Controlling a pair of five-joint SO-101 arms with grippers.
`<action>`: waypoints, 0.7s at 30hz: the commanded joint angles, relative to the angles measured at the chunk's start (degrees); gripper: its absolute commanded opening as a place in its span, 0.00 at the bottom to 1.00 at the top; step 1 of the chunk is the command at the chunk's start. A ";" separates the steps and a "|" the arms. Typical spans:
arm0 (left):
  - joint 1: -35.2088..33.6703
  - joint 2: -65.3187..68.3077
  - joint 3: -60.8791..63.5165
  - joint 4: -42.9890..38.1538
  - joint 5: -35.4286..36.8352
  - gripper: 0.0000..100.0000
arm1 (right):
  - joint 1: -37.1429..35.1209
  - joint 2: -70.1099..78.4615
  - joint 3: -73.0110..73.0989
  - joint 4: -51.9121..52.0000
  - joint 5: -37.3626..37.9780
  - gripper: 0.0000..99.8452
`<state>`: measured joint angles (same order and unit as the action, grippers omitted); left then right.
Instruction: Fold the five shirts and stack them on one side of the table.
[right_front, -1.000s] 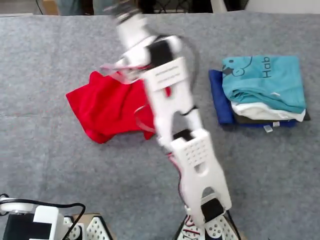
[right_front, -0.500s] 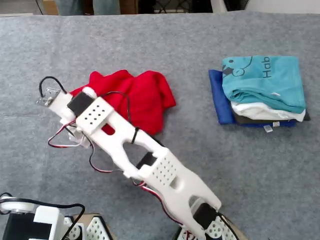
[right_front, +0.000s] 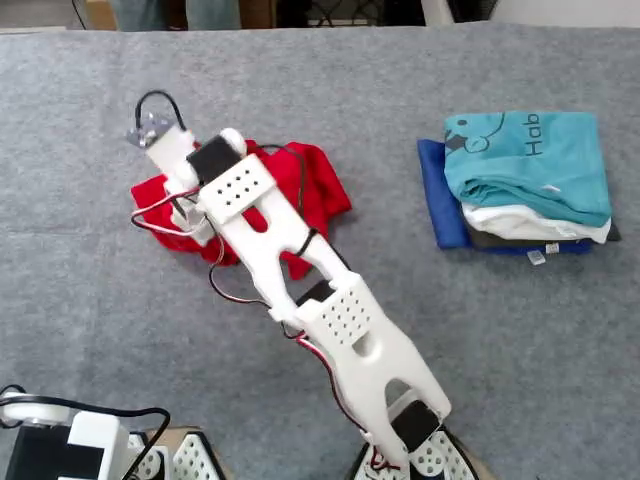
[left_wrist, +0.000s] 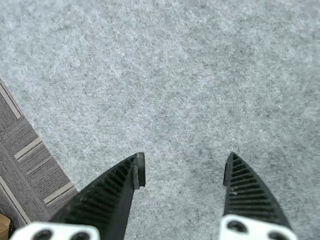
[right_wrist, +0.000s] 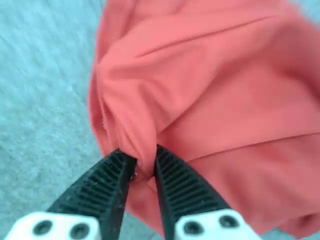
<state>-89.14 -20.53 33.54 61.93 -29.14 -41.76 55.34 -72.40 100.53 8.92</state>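
A red shirt (right_front: 318, 186) lies bunched left of the table's middle. My right arm stretches from the near edge across it, and my right gripper (right_front: 182, 207) sits at the shirt's left part. In the right wrist view, the right gripper (right_wrist: 144, 159) is shut on a pinched fold of the red shirt (right_wrist: 210, 90). A stack of folded shirts rests at the right: teal shirt (right_front: 530, 160) on top, white shirt (right_front: 520, 225) under it, blue shirt (right_front: 435, 190) at the bottom. My left gripper (left_wrist: 184, 167) is open over bare grey cloth.
The grey table cover (right_front: 110, 300) spreads around the shirts. My left arm's base (right_front: 60, 432) is tucked at the near left corner. The table's edge and the floor (left_wrist: 25, 160) appear beside the left gripper.
The right arm swung from the far side of the shirt out to its left, then back onto its left part. The red shirt lies in much the same place and is still bunched.
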 joint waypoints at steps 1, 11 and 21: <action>0.48 -0.88 -0.40 -0.18 0.09 0.27 | -0.70 -4.18 -8.31 0.70 -0.62 0.01; 0.04 -0.88 -0.75 -0.18 0.09 0.27 | -17.93 -18.33 -17.71 -3.08 -0.70 0.02; -0.04 -0.88 -0.57 -0.18 0.09 0.26 | -13.45 -25.54 -14.73 -14.15 -6.59 0.02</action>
<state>-89.14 -20.53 33.54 61.93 -29.14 -61.80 33.01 -87.52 88.48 4.26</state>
